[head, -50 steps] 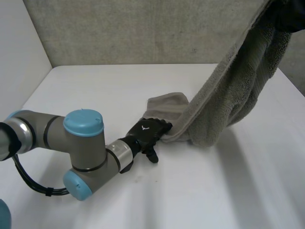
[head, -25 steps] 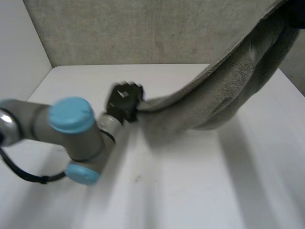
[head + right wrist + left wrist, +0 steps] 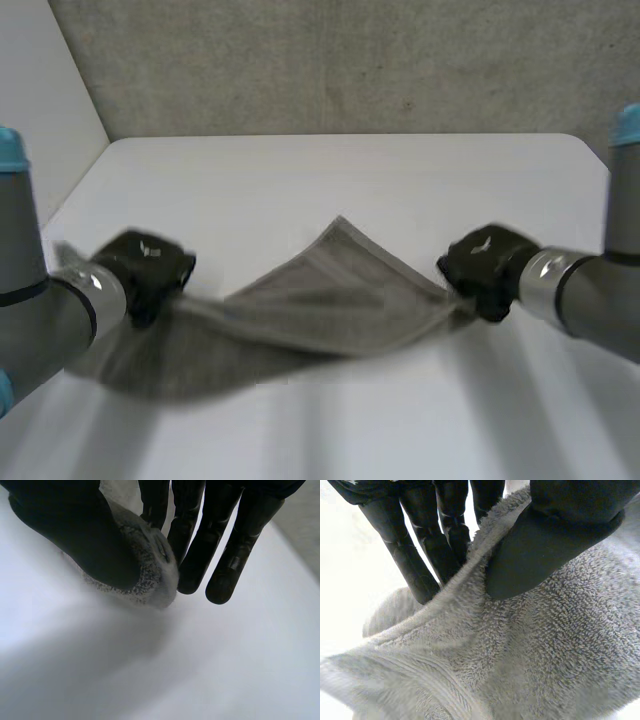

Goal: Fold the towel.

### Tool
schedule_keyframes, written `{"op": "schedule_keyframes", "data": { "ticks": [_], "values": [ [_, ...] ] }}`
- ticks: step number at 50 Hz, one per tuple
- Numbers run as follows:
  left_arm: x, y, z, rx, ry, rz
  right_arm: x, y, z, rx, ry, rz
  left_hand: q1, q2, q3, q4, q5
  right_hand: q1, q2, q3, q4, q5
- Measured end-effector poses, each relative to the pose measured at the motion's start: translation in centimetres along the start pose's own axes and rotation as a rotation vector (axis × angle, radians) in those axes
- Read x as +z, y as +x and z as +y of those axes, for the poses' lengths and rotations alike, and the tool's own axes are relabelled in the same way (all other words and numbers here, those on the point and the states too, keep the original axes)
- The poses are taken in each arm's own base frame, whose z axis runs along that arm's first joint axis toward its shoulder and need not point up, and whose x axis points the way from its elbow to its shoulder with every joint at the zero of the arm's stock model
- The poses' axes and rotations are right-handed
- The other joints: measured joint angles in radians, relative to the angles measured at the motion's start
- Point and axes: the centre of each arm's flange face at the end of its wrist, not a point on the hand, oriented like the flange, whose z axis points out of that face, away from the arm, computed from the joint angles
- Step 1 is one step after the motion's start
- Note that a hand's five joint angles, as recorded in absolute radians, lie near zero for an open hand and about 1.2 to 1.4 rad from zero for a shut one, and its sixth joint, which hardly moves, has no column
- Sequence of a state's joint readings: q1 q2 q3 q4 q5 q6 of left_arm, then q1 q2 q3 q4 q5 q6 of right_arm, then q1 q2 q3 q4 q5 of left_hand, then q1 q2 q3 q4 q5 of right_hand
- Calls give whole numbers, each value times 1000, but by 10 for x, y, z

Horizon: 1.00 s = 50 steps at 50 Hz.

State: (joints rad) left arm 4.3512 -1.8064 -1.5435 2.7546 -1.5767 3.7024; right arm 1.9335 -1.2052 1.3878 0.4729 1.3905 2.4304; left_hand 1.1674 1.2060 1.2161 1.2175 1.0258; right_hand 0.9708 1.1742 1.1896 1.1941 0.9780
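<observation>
both hands [image 3: 150, 268] [image 3: 482, 262] pinching grey towel [image 3: 320, 300] ends, thumbs against fingers [image 3: 425, 555]

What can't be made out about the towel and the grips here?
Head view: near edge of the towel beside the left hand is blurred; whether it touches the table is unclear.
Head view: the back of the right hand hides its grip.
Left wrist view: towel cut off by the frame; corner or edge held, cannot tell.
Right wrist view: the thumb covers most of the pinched end.
</observation>
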Motion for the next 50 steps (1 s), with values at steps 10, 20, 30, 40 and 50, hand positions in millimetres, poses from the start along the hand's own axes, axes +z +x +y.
{"op": "schedule_keyframes", "data": {
  "ticks": [10,20,30,40,50],
  "values": [
    [38,-11,14,-41,-96,23,16,-8,-7,-77,12,-25,-28,-83,-93,-95,-77,0,0,0,0,2],
    [97,-59,-51,-23,358,-243,32,54,-91,-16,488,333,-21,-31,-36,-36,-32,0,0,0,0,3],
    [66,-114,-155,-2,1131,-673,-27,123,-164,62,1120,845,-6,0,-2,-3,-4,0,0,0,3,4],
    [68,-90,-127,-22,1050,-589,2,91,-125,64,883,633,-6,3,-1,0,-1,0,0,0,3,4],
    [119,-23,-29,-45,555,-278,59,31,-34,71,441,302,-19,-73,-73,-75,-43,0,8,0,3,4]
  ]
}}
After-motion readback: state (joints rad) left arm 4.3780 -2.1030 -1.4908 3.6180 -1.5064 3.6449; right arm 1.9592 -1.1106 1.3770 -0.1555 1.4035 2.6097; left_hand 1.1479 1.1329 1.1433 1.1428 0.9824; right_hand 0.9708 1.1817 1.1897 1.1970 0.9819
